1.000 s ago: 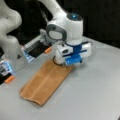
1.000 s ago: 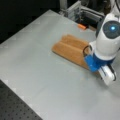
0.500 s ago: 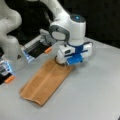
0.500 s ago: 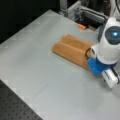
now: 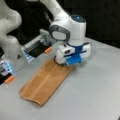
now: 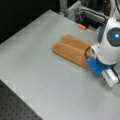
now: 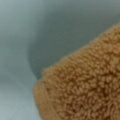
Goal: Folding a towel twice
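The orange-brown terry cloth towel (image 5: 46,82) is lying folded into a long strip on the pale grey tabletop (image 5: 95,95), holding nothing and sitting in no container. The white-and-blue end effector (image 5: 65,64) is pressing down at the strip's end toward a front view's top; whether its fingers are apart or together I cannot tell. Compared with a second ago, the towel is lying the same and the end effector is sitting slightly lower. In the wrist view a fuzzy towel corner (image 7: 82,87) is filling the lower right of the frame. Bare tabletop is surrounding the towel (image 6: 72,48) in both front views.
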